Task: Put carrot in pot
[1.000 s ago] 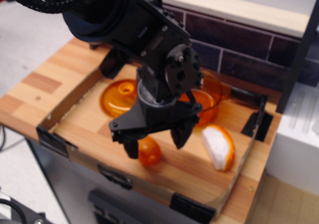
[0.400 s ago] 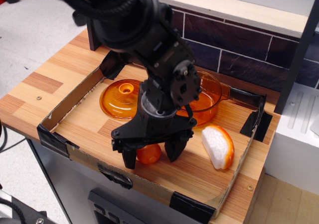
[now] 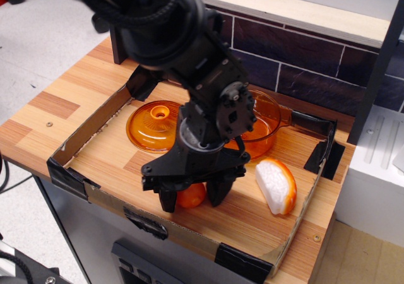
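Observation:
The small glossy orange carrot [image 3: 191,196] lies on the wooden floor of the tray near its front wall. My black gripper [image 3: 190,197] is down over it, with one finger on each side, and both fingers touch the carrot's flanks. The carrot rests on the wood. The transparent amber pot [image 3: 265,125] stands behind the gripper toward the back of the tray. Its left part is hidden by my arm.
A domed orange lid with a knob [image 3: 153,126] lies to the left of the pot. A white-faced, orange-rimmed wedge [image 3: 276,187] lies to the right of the gripper. Low cardboard walls [image 3: 107,201] with black tape ring the tray. A dark tiled wall stands behind.
The gripper came down from above the carrot to the tray floor. Its fingers then narrowed from a wide straddle until they touched the carrot's sides.

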Controlling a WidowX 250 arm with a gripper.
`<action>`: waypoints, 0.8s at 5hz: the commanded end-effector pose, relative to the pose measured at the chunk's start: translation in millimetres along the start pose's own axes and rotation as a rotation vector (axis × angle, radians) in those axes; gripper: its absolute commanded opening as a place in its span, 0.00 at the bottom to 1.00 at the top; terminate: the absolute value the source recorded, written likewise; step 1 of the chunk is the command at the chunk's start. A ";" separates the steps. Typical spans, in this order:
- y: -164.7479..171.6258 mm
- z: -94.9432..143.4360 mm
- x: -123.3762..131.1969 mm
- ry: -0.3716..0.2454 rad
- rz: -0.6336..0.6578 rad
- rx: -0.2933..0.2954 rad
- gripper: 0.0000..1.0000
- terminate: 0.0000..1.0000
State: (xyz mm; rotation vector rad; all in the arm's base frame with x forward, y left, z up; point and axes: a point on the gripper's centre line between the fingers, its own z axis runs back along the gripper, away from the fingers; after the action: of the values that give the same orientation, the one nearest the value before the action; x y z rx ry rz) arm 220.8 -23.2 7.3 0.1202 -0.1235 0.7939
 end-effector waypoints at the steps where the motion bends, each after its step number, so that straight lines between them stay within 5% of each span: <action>1: -10.8 50.4 20.5 -0.001 0.037 -0.065 0.00 0.00; 3: -55.6 91.1 37.9 0.000 0.082 -0.134 0.00 0.00; 4: -78.6 89.5 46.6 -0.020 0.094 -0.132 0.00 0.00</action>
State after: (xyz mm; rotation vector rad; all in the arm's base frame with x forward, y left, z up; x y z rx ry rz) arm 293.5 -56.4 82.0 0.0278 -0.1602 0.8711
